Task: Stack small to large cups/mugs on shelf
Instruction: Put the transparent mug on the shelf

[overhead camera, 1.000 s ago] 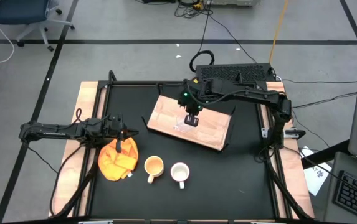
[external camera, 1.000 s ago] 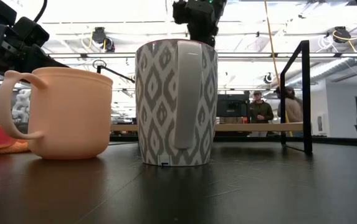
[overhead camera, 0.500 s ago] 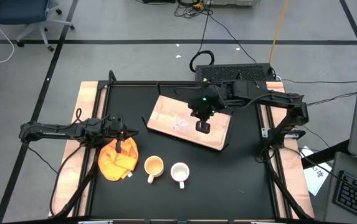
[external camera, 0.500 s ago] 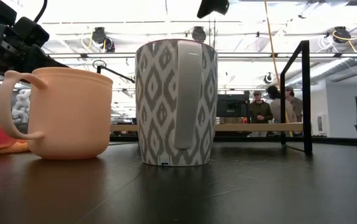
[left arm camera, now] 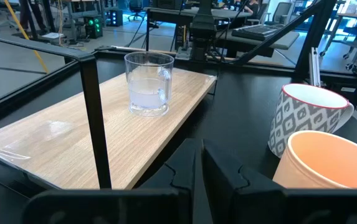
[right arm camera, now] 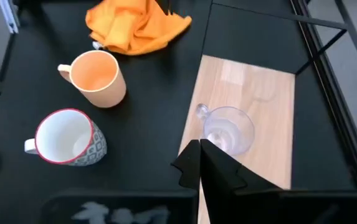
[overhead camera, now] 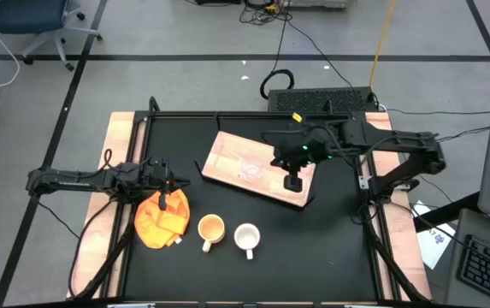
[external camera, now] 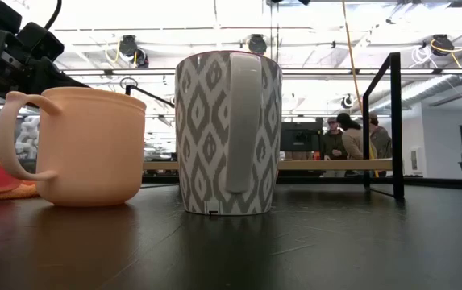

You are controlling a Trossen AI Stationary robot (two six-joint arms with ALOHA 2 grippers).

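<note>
Three vessels are in view; the clear glass cup (overhead camera: 250,168) stands upright on the shelf (overhead camera: 227,154), the light-wood board near the middle of the black table (overhead camera: 330,248); the yellow-orange mug (overhead camera: 210,229) and the white mug (overhead camera: 246,238) stand upright on the tabletop nearer the front edge, just beside each other and not touching, well apart from the shelf. In the low view the white mug (external camera: 227,133) shows a grey patterned wall and its handle faces the camera; the yellow-orange mug (external camera: 81,147) stands beside it.

Right gripper (overhead camera: 293,182): held above the shelf's right end, beside the glass cup and clear of it; fingers pressed together with nothing between them; the right wrist view shows the glass cup (right arm camera: 227,133) on the board beyond the fingertips.

Left gripper (overhead camera: 167,200): positioned at the table's left side, over the orange cloth (overhead camera: 161,221); jaws nearly closed, only a thin slit between them, nothing gripped.

People (external camera: 351,141) stand in the room beyond the table.
</note>
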